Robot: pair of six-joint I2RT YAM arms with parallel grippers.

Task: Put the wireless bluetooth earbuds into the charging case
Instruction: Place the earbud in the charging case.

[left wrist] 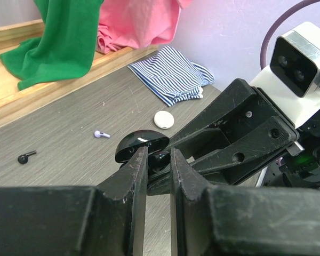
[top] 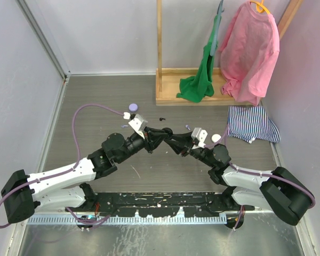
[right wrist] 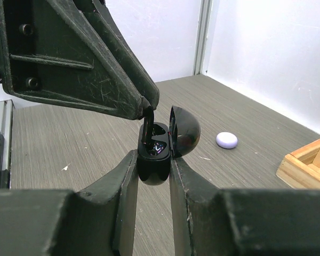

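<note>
Look at the middle of the grey wood-look table (top: 96,96). Your two arms meet there, up above the top.

Your right gripper (right wrist: 153,173) is squeezed tight on the black round plastic charging case (right wrist: 153,162). One finger presses on each side of it. The case stands up with its lid (right wrist: 185,130) swung open.

Your left gripper (left wrist: 159,166) is almost fully closed. It pinches a small black plastic earbud (left wrist: 159,158) between its fingertips (left wrist: 140,170). The right wrist view shows this earbud right at the open mouth of the case, with its lower end down inside. You cannot tell if it sits all the way in.

A loose black earbud (left wrist: 25,157) lies on the table, a bit nearer the far edge than the grippers. A small lilac earbud (left wrist: 100,134) lies close to the right gripper on that same side.

A lilac round case (right wrist: 226,140) rests shut nearer the far edge, left of the middle. A white round case (left wrist: 164,119) rests shut towards the right edge. Just past it is a crumpled blue and white striped cloth (left wrist: 170,74).

At the far edge stands a wooden rack (top: 165,98). A green cloth (top: 198,82) and a pink shirt (top: 250,53) hang on it.
</note>
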